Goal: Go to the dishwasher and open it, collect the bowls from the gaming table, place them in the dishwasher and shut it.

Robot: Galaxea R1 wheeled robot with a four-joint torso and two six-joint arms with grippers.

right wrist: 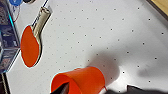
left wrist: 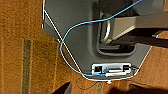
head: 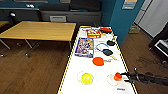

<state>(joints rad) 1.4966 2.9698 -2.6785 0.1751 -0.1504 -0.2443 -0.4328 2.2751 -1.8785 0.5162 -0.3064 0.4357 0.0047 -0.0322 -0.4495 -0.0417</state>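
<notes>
An orange bowl point(head: 117, 76) stands near the right edge of the white, dotted gaming table point(head: 100, 87). My right gripper point(head: 124, 75) reaches it from the right. In the right wrist view, the orange bowl point(right wrist: 80, 80) looms large. The right gripper point(right wrist: 97, 88) is open, one fingertip point(right wrist: 63, 88) inside the rim and the other outside the wall. A yellow bowl point(head: 86, 78) sits further left on the table. My left gripper point(left wrist: 100, 90) hangs open over the wood floor beside the robot's grey base point(left wrist: 75, 30). The dishwasher is out of view.
Further along the table lie a red paddle point(head: 98, 61), black paddles point(head: 108, 52), a colourful flat box point(head: 84, 47) and a red box point(head: 93, 33). Clear round pieces point(head: 111, 80) lie by each bowl. A wooden table point(head: 37, 30) stands left; a blue wall corner point(head: 122, 20) stands right.
</notes>
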